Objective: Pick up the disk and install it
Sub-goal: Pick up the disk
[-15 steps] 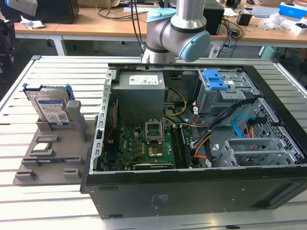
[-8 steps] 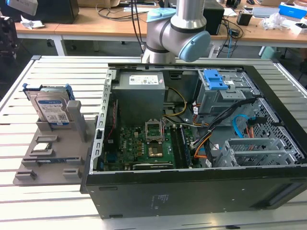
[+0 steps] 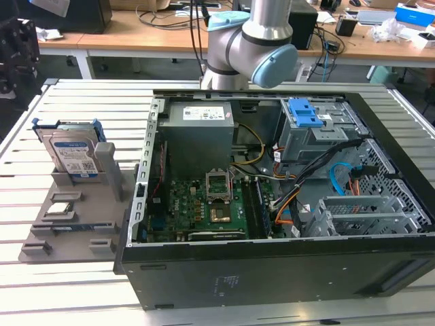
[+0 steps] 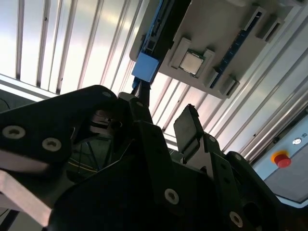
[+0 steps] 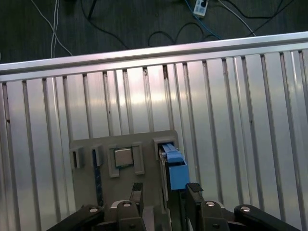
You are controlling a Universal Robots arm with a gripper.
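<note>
Disk (image 3: 71, 155) stands on edge in a slot of a grey holder (image 3: 68, 238), its labelled face turned to the camera and its bright blue carrier bracket framing it. In the exterior view the holder lies on the slatted metal table (image 3: 81, 102) at nine o'clock from the open computer case (image 3: 272, 278), just beside the case's side wall. A small square chip (image 3: 60, 209) lies flat in a recess of the holder, at six o'clock from the disk and close to it.

The arm (image 3: 251, 41), grey with pale blue caps, rises at twelve o'clock from the case. Inside the case, a grey power supply (image 3: 199, 129) sits toward eleven o'clock, a green motherboard (image 3: 204, 204) toward seven o'clock, and a metal drive cage with a blue latch (image 3: 304, 112) toward one o'clock.

The gripper (image 5: 165, 195) hangs over the holder and is released. In the first wrist view its two dark fingers (image 5: 137, 191) stand apart with nothing clamped. The disk shows there edge-on, its blue bracket in line with the gap between the fingers, and neither finger touches it. In the second wrist view a red button (image 4: 282, 159) shows beyond the table's edge.
</note>
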